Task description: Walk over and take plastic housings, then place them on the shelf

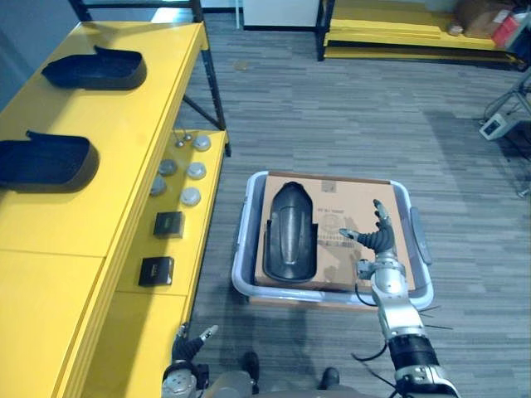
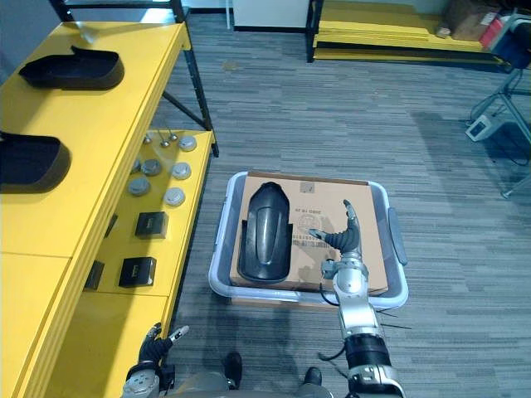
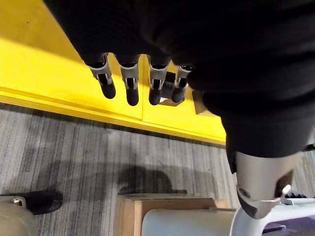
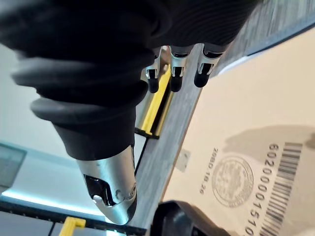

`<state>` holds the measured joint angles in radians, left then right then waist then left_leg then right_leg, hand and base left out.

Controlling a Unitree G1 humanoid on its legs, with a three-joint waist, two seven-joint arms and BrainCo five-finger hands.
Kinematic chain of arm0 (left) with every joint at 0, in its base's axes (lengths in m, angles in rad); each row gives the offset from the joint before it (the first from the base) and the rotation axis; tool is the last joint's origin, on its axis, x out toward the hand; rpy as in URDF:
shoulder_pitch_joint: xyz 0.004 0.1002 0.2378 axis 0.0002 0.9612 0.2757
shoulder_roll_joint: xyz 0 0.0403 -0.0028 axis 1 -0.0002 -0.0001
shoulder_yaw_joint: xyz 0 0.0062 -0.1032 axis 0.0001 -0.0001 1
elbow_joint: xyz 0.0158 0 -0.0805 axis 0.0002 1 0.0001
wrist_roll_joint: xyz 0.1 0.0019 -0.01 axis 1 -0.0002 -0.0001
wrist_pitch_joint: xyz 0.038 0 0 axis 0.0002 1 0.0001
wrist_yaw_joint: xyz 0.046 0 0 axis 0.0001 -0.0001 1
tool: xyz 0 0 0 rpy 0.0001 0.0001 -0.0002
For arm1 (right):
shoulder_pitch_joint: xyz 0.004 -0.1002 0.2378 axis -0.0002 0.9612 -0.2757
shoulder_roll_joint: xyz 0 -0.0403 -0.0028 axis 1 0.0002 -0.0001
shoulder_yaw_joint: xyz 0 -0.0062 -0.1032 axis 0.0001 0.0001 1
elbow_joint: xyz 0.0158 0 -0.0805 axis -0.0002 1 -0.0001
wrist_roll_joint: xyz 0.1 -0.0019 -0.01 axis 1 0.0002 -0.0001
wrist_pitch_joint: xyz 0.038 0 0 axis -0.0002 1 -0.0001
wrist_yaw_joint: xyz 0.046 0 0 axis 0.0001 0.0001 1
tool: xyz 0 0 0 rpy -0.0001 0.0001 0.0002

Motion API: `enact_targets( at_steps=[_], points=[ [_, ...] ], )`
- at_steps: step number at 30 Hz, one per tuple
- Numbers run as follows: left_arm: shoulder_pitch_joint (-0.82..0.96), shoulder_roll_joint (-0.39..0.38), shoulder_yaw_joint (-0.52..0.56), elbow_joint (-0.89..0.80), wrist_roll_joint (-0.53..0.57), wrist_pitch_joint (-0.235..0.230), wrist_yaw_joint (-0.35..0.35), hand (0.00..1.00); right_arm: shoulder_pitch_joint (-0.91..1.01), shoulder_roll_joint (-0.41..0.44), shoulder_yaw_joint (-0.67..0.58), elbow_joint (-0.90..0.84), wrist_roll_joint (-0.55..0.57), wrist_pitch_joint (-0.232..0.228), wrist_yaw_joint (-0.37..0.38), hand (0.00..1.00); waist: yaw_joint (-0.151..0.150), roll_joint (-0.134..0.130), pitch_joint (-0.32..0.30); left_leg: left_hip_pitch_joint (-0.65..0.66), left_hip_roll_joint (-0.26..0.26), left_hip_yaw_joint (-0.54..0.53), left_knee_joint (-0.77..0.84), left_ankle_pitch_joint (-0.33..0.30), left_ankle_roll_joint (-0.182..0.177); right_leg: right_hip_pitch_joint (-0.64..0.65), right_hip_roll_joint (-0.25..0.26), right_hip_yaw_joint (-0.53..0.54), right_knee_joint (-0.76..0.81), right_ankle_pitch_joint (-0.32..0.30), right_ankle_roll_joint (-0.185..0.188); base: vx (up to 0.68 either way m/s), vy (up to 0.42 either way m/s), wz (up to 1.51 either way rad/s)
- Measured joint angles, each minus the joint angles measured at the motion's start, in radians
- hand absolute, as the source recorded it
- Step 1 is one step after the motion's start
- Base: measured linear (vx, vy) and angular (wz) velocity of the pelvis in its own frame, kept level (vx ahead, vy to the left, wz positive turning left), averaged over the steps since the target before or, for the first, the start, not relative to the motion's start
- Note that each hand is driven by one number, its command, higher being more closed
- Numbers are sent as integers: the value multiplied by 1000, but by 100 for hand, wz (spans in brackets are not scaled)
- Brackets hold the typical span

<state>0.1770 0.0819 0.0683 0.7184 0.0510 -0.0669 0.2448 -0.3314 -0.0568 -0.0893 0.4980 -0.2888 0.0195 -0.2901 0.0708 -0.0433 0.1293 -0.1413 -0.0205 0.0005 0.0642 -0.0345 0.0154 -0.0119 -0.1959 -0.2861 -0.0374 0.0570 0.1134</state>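
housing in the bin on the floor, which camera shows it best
The left eye view: the whole black housing lies unobstructed on the cardboard. The right eye view matches it; the right wrist view catches one dark end.

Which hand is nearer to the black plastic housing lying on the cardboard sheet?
Right. The right hand is over the cardboard sheet, just beside the black plastic housing; the left hand hangs low by the yellow shelf, farther away.
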Motion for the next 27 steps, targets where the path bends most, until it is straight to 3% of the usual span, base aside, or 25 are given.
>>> enact_targets(
  at_steps=[4, 5, 10, 17, 18, 21, 27],
  points=[
    [-1, -3, 1, 0, -2, -2, 4, 0, -110, 21, -6, 127, -36, 40, -39, 0, 10, -15, 38, -24, -8, -29, -38, 49, -7, -28, 2, -16, 0, 6, 3, -159, -20, 21],
    [-11, -3, 2, -2, -1, -9, 12, 0, -136, 21, -17, 150, -37, 50, -45, 0, 27, -16, 54, -25, -10, -31, -54, 63, -9, -35, 0, -16, -1, 6, 3, -144, 3, 1],
    [-41, -2, 1, -2, -2, -19, 30, 0, -257, 17, -75, 272, -37, 81, -88, 0, 49, -13, 105, -59, -17, -61, -121, 121, -26, -92, -3, -26, 1, 5, 1, -178, 11, 9],
    [-71, 16, -39, -2, -14, -28, 63, 0, -502, -37, -142, 540, -61, 125, -148, 0, 54, -19, 149, -94, -6, -86, -119, 148, -28, -117, 3, -47, 8, 14, -7, -56, -5, 10],
    [-77, 15, -42, -2, -15, -28, 64, 0, -522, -44, -146, 554, -68, 133, -147, 100, 55, -19, 154, -97, -6, -89, -117, 148, -28, -118, 4, -49, 8, 15, -8, -8, -3, 9],
    [-96, 11, -67, -2, -22, -28, 65, 0, -583, -78, -146, 602, -84, 164, -144, 100, 56, -24, 169, -107, -6, -108, -115, 151, -23, -118, 6, -66, 7, 16, -7, 16, -13, 16],
    [-127, 11, -77, -2, -40, -26, 66, 0, -648, -125, -144, 677, -98, 165, -113, 100, 55, -27, 173, -123, -4, -120, -91, 152, -20, -117, 12, -64, 6, 16, -8, 33, -15, 5]
  ],
)
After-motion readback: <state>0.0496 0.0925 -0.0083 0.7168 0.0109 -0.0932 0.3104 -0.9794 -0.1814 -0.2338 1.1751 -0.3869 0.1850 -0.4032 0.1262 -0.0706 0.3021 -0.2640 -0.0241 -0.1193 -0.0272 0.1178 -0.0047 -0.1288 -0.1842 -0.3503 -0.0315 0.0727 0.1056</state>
